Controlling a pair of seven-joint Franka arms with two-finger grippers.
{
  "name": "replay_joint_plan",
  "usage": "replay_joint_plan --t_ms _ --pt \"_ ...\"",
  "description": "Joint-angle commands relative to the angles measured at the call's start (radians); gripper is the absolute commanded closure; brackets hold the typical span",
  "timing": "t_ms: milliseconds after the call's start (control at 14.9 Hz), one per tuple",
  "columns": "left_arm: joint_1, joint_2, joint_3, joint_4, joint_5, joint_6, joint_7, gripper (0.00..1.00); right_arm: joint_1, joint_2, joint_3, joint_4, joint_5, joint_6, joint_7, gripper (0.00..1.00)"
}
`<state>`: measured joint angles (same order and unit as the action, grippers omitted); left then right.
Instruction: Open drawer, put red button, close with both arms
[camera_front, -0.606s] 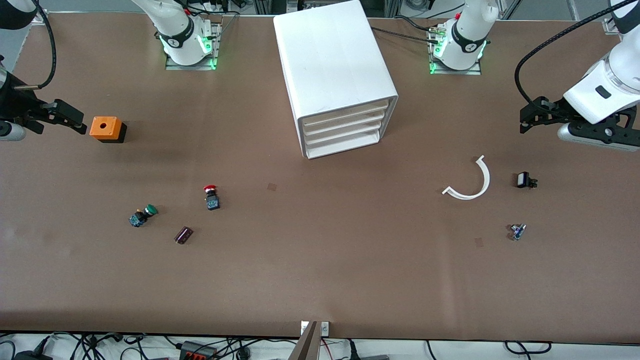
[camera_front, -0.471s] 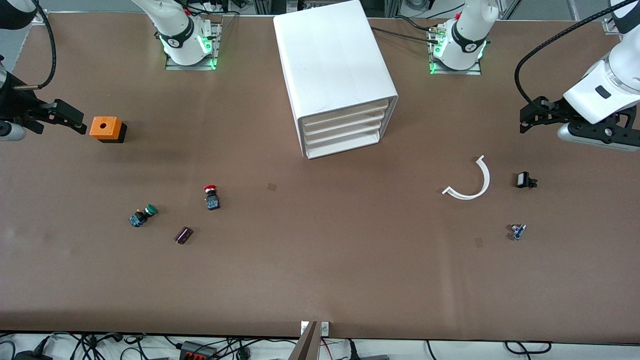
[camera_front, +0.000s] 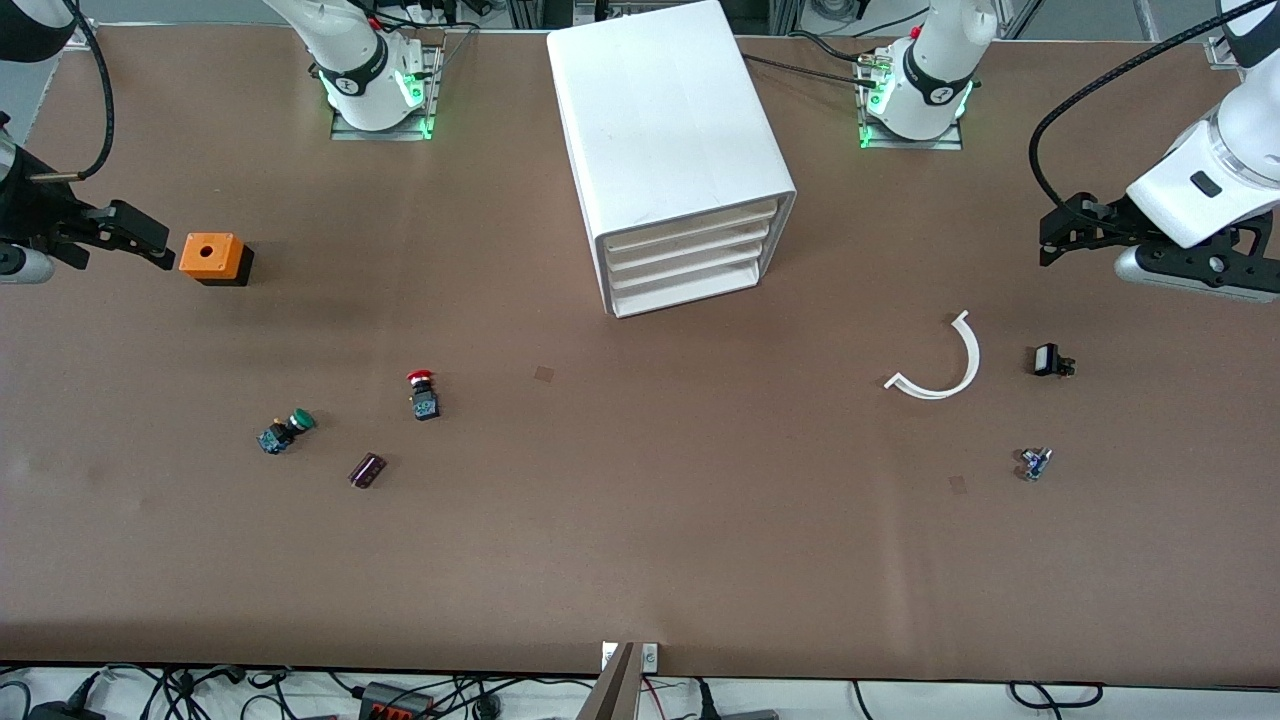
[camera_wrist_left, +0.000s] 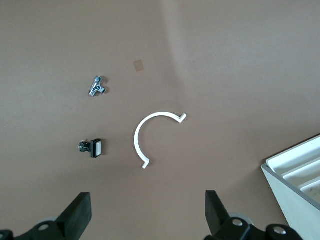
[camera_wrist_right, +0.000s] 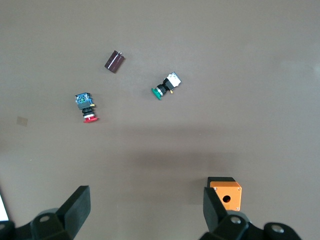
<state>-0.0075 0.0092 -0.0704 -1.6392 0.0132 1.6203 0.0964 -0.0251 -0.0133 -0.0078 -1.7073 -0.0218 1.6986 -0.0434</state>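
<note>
The red button (camera_front: 421, 392) lies on the brown table toward the right arm's end, nearer the front camera than the white drawer cabinet (camera_front: 680, 150). All of the cabinet's drawers (camera_front: 690, 262) are shut. The button also shows in the right wrist view (camera_wrist_right: 87, 109). My right gripper (camera_front: 132, 236) hangs open and empty above the table's end, beside the orange cube (camera_front: 212, 257); its jaws stand wide in its wrist view (camera_wrist_right: 145, 210). My left gripper (camera_front: 1056, 238) is open and empty over the other end (camera_wrist_left: 145, 215). A cabinet corner (camera_wrist_left: 300, 175) shows in the left wrist view.
A green button (camera_front: 287, 430) and a small dark cylinder (camera_front: 367, 470) lie near the red button. A white curved strip (camera_front: 940, 365), a small black switch (camera_front: 1049, 360) and a small metal part (camera_front: 1034, 462) lie toward the left arm's end.
</note>
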Motion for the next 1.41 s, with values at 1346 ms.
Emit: replay_joint_plan --t_ms 1346 --pt "-0.086 0.406 -0.049 -0.314 -0.98 0.228 0.481 0.0 0.2 0.505 0.011 0.049 0.0 0.348 0.004 0.0"
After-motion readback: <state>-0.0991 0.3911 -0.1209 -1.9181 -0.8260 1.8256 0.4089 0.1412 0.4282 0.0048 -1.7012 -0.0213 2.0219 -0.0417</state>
